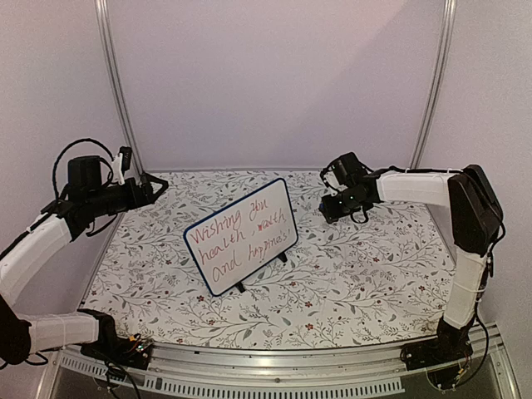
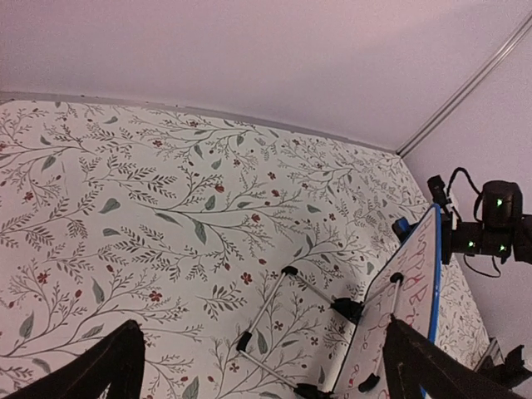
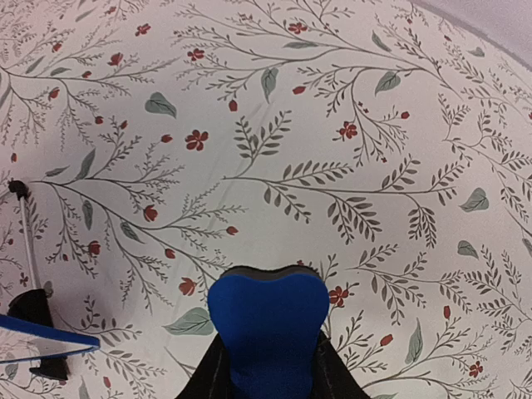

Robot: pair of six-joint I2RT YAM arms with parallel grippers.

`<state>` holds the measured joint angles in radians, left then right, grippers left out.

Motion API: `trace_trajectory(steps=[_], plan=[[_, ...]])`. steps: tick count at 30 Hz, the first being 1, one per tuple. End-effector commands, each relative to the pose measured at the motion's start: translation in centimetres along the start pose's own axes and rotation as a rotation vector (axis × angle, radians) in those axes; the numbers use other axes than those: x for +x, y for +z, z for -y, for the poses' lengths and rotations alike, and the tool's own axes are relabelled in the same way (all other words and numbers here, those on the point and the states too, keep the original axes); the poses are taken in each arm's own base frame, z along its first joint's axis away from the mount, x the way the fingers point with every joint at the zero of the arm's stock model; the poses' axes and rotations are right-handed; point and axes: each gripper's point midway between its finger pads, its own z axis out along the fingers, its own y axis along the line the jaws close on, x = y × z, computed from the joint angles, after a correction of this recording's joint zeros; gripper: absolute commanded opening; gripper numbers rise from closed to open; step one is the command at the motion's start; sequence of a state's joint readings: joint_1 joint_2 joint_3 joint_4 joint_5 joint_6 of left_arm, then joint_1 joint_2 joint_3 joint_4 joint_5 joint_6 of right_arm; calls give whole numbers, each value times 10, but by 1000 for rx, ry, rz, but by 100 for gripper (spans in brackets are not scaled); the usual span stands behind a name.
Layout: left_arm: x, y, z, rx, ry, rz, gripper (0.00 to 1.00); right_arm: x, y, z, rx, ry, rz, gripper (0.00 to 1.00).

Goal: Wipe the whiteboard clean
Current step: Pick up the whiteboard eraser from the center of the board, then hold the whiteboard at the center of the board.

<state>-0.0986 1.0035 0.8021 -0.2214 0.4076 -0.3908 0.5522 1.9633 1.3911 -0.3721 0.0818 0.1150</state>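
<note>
Right end effector pinches the blue eraser above the table, apart from the whiteboard. Left end effector spread wide, empty. We see the whiteboard propped upright mid-table, handwriting all intact: eraser picked up, no wiping begun, all erasing left

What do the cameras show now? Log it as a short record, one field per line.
board: whiteboard propped on its stand, mid table
writing: handwriting covers the face, nothing wiped
left end effector: open, empty, raised left of the board, apart from it
right end effector: shut on blue eraser, right of the board, not touching it
surface: floral table cover
</note>
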Motion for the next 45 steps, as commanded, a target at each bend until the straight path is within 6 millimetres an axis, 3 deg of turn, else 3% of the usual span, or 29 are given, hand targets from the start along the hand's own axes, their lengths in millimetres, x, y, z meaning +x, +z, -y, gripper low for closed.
trace_trajectory(steps=[1, 5, 8, 12, 18, 22, 28, 34, 45], plan=[[9, 5, 14, 65, 30, -35, 100, -27, -53, -19, 7, -31, 140, 21], [15, 7, 29, 83, 63, -63, 100, -33, -89, -36, -8, -56, 202, 21], [23, 8, 42, 69, 101, -93, 99, -34, -119, -61, -27, -118, 256, 21], [33, 9, 54, 53, 143, -118, 79, -32, -151, -88, -64, -178, 332, 21], [37, -4, 77, 155, 167, -111, 70, -26, -181, -119, -153, -194, 421, 21], [41, -17, 90, 226, 216, -101, 65, -23, -198, -155, -215, -246, 474, 21], [54, -26, 97, 291, 242, -109, 53, -36, -203, -187, -239, -254, 501, 21], [70, -25, 96, 290, 252, -154, 34, -51, -207, -222, -268, -242, 509, 21], [86, -29, 98, 299, 215, -211, 28, -44, -203, -283, -353, -297, 510, 21]])
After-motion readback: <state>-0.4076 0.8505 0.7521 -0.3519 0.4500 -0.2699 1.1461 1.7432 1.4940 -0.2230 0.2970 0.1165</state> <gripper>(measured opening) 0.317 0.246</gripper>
